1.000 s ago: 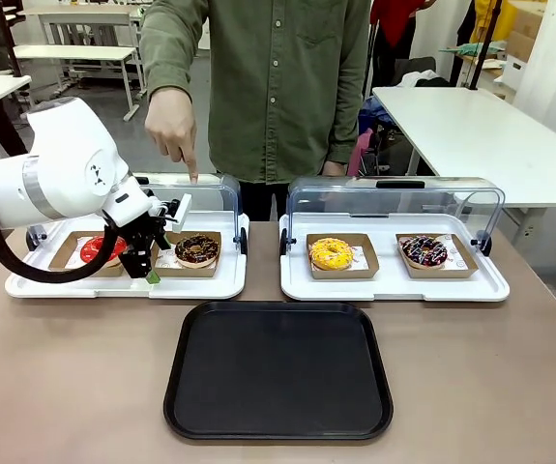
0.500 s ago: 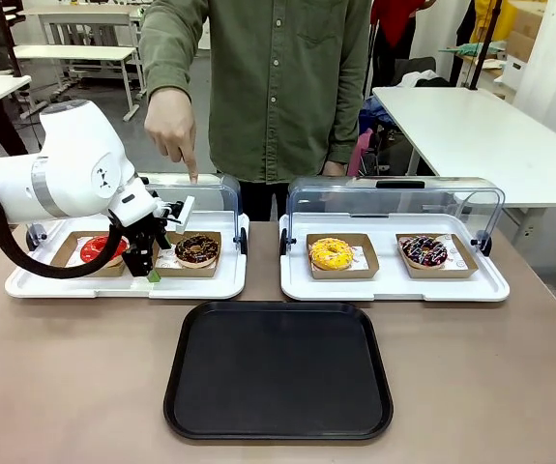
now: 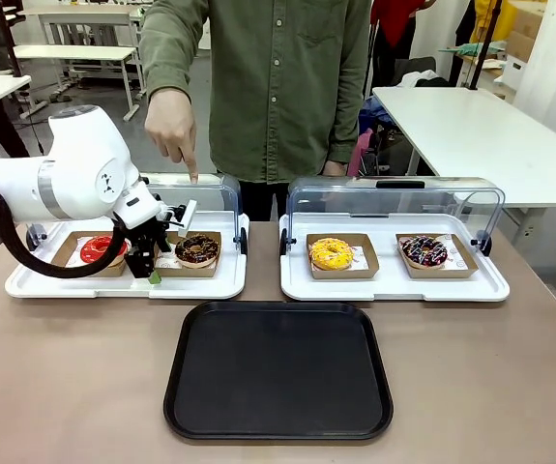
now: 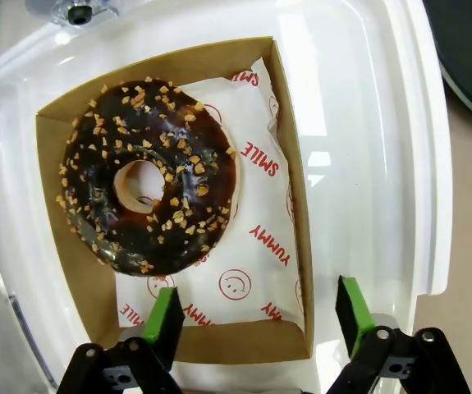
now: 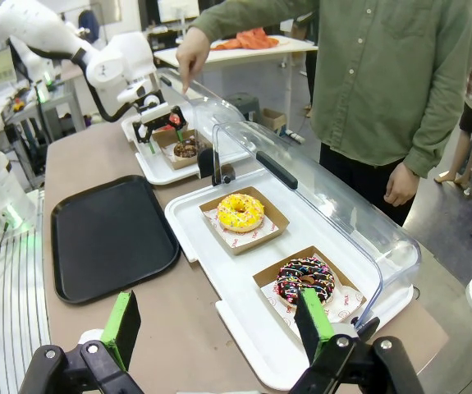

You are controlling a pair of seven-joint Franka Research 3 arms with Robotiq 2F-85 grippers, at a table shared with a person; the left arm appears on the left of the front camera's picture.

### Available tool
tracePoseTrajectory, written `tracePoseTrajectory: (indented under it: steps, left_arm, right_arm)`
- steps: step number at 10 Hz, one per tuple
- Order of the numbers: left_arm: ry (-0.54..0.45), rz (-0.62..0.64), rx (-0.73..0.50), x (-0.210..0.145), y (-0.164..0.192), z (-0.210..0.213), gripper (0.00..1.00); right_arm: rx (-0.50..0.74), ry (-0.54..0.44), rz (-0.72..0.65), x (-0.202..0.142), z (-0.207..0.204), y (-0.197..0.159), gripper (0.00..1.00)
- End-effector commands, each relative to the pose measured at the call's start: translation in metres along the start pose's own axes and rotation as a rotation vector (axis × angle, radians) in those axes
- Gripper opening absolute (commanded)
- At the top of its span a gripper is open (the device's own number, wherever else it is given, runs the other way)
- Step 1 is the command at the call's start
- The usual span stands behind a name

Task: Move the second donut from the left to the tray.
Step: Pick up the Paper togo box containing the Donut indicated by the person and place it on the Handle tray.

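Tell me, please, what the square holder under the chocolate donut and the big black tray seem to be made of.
Holder: probably thin cardboard, matt brown, with folded upright walls. Tray: likely plastic, black and faintly glossy; its rounded corners and raised rim look moulded, though coated metal cannot be excluded.

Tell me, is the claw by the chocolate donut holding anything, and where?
Nothing yet. The left gripper straddles a wall of the cardboard holder, unclamped.

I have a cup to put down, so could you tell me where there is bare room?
The tray is bare all over. Bare table lies on either side of it. The left display tray is crowded: red donut, chocolate donut and the left claw.
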State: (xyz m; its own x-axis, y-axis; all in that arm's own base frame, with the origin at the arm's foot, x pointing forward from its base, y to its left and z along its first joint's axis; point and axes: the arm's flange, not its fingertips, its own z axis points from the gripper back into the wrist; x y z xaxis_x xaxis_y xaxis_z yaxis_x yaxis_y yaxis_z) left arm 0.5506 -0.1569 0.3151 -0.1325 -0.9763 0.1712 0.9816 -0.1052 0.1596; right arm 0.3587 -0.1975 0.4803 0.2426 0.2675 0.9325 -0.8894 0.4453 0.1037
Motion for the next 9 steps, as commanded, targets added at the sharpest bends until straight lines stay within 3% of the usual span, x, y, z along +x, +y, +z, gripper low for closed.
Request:
tracePoseTrajectory:
  steps: [1, 2, 3, 5, 6, 7, 9]
  left_arm:
    - [0.02, 0.01, 0.0, 0.003, 0.0024, 0.0017, 0.42]
    - [0.03, 0.009, -0.003, 0.0026, 0.0022, 0.0027, 0.16]
    - [0.036, 0.008, -0.006, 0.0023, 0.0018, 0.0023, 0.0]
    - [0.045, 0.007, -0.006, 0.0021, 0.0002, 0.0037, 0.0]
    - [0.05, 0.007, -0.009, 0.002, -0.0007, 0.0047, 0.05]
    - [0.056, 0.008, -0.014, 0.0018, -0.0012, 0.0055, 0.0]
    - [0.067, 0.014, -0.021, 0.0016, -0.0022, 0.0042, 0.0]
  right_arm:
    - [-0.002, -0.022, 0.03, 0.0019, 0.0004, -0.003, 1.0]
    - [-0.002, -0.022, 0.03, 0.0019, 0.0004, -0.003, 1.0]
    - [-0.002, -0.022, 0.03, 0.0019, 0.0004, -0.003, 1.0]
    - [-0.002, -0.022, 0.03, 0.0019, 0.0004, -0.003, 1.0]
    - [-0.002, -0.022, 0.03, 0.0019, 0.0004, -0.003, 1.0]
    - [-0.002, -0.022, 0.03, 0.0019, 0.0004, -0.003, 1.0]
    - [-0.002, -0.022, 0.03, 0.0019, 0.0004, -0.003, 1.0]
